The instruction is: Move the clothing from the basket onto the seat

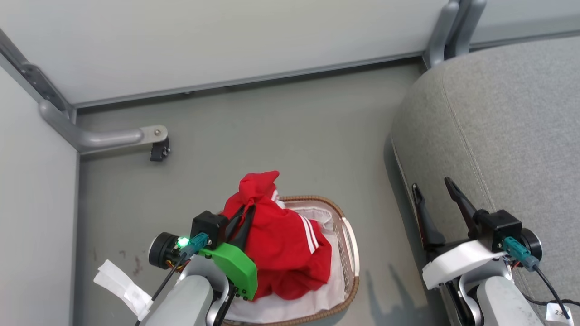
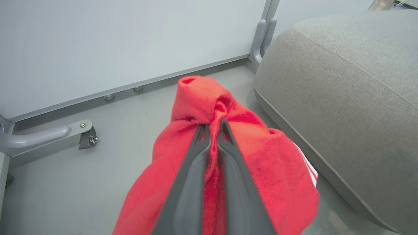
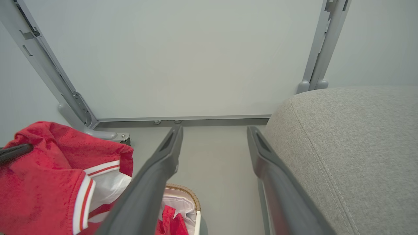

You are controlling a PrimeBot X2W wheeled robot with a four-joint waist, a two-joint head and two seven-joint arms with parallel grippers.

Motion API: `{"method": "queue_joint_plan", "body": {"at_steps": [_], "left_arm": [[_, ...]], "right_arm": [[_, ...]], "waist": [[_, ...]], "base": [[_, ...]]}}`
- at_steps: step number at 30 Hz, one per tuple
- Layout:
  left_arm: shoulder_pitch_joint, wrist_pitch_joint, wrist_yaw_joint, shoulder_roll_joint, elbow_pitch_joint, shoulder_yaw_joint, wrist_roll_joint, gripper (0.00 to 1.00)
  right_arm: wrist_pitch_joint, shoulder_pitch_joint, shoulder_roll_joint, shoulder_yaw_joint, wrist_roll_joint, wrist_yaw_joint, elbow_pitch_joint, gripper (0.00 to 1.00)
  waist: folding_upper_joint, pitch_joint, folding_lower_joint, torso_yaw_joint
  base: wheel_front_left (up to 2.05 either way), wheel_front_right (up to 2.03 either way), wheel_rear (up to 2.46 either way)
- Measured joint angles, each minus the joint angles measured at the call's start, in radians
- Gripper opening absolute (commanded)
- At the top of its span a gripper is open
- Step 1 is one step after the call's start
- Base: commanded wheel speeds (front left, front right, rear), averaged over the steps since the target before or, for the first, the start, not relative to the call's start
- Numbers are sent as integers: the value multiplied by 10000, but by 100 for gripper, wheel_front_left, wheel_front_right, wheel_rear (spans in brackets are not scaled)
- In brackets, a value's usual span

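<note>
Grey smooth floor [image 1: 272, 136], pale wall panels [image 1: 226, 40] on metal frames behind it. One seat [image 1: 498, 113] at 3 o'clock, one basket [image 1: 350, 235] at 6 o'clock. Left tool [image 1: 250, 209] is pinched on the clothing [image 1: 281, 240], which is bunched above the basket with its lower part draping inside. Can't tell if that's one garment or more. Right tool [image 1: 431, 183] gapes empty beside the seat's edge.

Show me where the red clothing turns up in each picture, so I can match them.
Head view: clothing low centre, over the basket, pinched by the left gripper.
Left wrist view: clothing from centre to bottom edge, bunched around that gripper's shut fingers.
Right wrist view: clothing in the lower left corner.
Shared landmark: the grey seat, on the right side of every view.
</note>
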Motion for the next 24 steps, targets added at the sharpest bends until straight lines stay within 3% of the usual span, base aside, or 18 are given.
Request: {"method": "queue_joint_plan", "body": {"at_steps": [19,24], "left_arm": [[258,-8,-132,-405,-2859,1296,487,0],[213,-8,-134,-420,-3001,1392,502,0]], "right_arm": [[0,877,-2,512,15,-2,194,100],[0,908,-8,1317,-44,-2,290,100]], "waist": [[0,-1654,0,388],[0,-1654,0,380]], "base": [[0,0,0],[0,0,0]]}}
